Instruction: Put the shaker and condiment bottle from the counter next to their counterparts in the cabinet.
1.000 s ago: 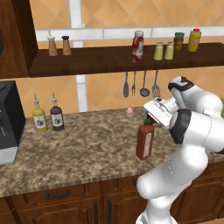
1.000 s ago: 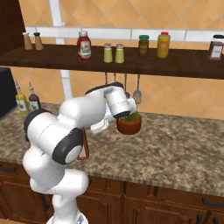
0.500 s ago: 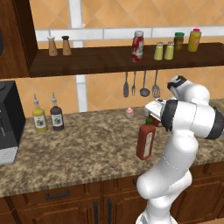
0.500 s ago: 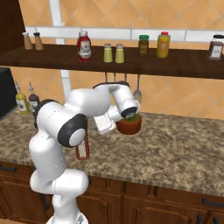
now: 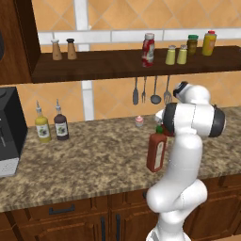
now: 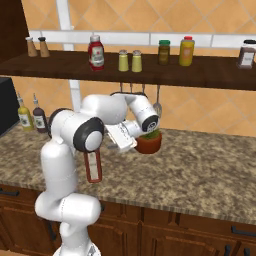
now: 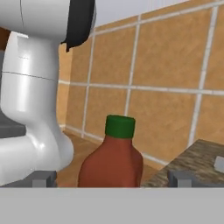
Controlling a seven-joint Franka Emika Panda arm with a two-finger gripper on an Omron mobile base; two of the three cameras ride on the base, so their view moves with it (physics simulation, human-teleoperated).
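Note:
The condiment bottle [image 5: 156, 151], red-orange with a green cap, stands upright on the counter [image 5: 94, 160], partly behind my arm; it also shows at bottle [image 6: 93, 167]. My gripper [image 6: 115, 142] hangs open beside its top. In the hand view the green cap [image 7: 120, 125] rises between the spread fingertips [image 7: 43, 178], untouched. In the cabinet [image 5: 103, 66] two yellow-green shakers [image 5: 176, 55] stand side by side; I cannot tell which is the shaker from the counter. The red white-capped bottle [image 5: 148, 49] stands left of them.
A potted plant [image 6: 149, 142] sits just right of my hand. A yellow bottle [image 5: 42, 128], a dark bottle [image 5: 60, 125] and a black machine [image 5: 9, 132] stand at the counter's left. Utensils [image 5: 153, 89] hang on the wall. Jars [image 5: 200, 44] and brown shakers [image 5: 63, 49] share the shelf.
My arm has raised its elbow, keeping the hand about as high beside the cap. The bottle and the shelf items have not moved.

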